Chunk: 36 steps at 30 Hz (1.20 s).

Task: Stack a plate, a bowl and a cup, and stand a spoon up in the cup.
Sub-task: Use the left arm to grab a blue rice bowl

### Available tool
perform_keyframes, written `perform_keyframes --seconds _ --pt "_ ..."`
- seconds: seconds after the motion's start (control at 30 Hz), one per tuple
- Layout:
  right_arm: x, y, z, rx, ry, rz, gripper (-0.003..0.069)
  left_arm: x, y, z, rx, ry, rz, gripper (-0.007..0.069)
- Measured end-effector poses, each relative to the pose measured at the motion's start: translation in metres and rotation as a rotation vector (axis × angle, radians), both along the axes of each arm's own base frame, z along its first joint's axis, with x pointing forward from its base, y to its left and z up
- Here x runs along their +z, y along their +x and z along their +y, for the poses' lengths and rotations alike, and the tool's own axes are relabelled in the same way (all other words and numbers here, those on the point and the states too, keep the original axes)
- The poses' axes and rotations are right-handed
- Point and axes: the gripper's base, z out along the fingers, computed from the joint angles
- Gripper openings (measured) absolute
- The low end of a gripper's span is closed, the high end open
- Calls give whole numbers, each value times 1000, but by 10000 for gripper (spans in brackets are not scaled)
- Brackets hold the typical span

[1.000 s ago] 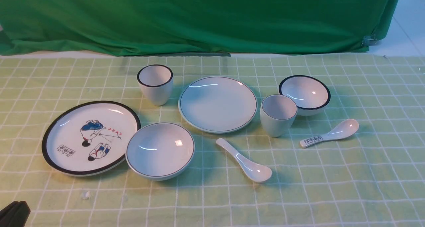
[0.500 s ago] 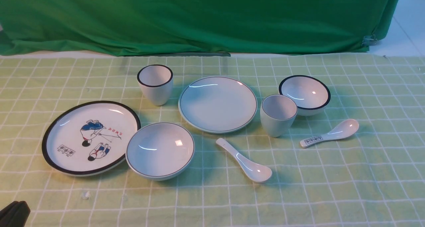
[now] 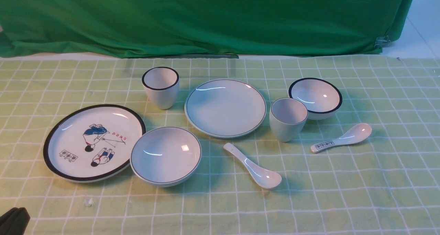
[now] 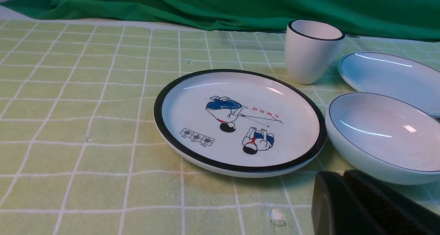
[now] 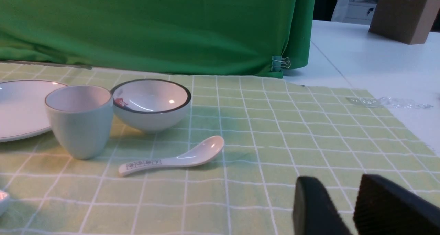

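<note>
On the checked green cloth, the pale blue-grey plate (image 3: 225,107) lies mid-table. The matching wide bowl (image 3: 165,156) sits nearer and to its left, and the handleless cup (image 3: 288,119) stands upright to its right. Between bowl and cup the plain spoon (image 3: 254,168) lies flat, scoop toward me. My left gripper (image 4: 342,173) hovers shut and empty nearer me and well to the left of the bowl (image 4: 381,135); only its tip shows in the front view's near left corner (image 3: 13,221). My right gripper (image 5: 338,180) is open over bare cloth, near and to the right of the cup (image 5: 80,119).
A white black-rimmed plate with cartoon figures (image 3: 93,142) touches the bowl's left side. A black-rimmed cup (image 3: 160,87) stands behind it, a black-rimmed bowl (image 3: 315,97) behind the task cup, and a labelled spoon (image 3: 342,138) to its right. Green backdrop (image 3: 206,21) closes the far edge.
The left gripper's tip has barely moved in the front view's corner. None of the tableware has moved.
</note>
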Motion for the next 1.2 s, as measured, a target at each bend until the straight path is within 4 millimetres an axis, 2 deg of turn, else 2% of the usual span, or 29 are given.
perform_keyframes --seconds 0.13,0.3,0.47,0.5,0.53,0.57,0.6,0.67,0.73,0.8,0.87,1.0,1.13,1.17,1.2 --pt "0 0 0 0 -2 -3 237 2 0 0 2 0 -27 17" --pt "5 1 -1 -5 -9 -57 238 16 1 1 13 -1 -178 17" --pt "48 -5 -5 -46 50 -538 238 48 -5 4 40 -2 -532 17" --pt "50 -5 -5 -47 51 -558 238 49 -5 4 41 -2 -543 17" --pt "63 -12 -6 -54 64 -727 238 56 -9 4 47 -2 -634 17" --pt "63 -12 -6 -53 67 -727 238 57 -9 4 48 -2 -644 17" --pt "72 -19 -6 -47 114 -851 238 62 -12 5 53 -2 -712 17" --pt "80 -26 -7 -19 204 -963 238 67 -15 5 51 -27 -775 17" --pt "86 -32 -7 66 416 -1062 238 73 -20 5 26 -134 -864 17" --pt "87 -34 -7 98 488 -1081 238 76 -23 6 5 -202 -898 17" --pt "88 -35 -8 144 598 -1093 236 82 -29 6 -66 -393 -989 17" --pt "90 -32 -7 152 654 -1036 196 93 -32 5 -131 -526 -1002 17" --pt "122 -25 -2 123 547 -861 89 138 -34 3 -144 -517 -945 17" --pt "130 -20 -1 103 470 -792 59 156 -34 2 -141 -500 -933 17" --pt "139 -17 0 88 401 -766 44 164 -31 2 -131 -479 -902 17"
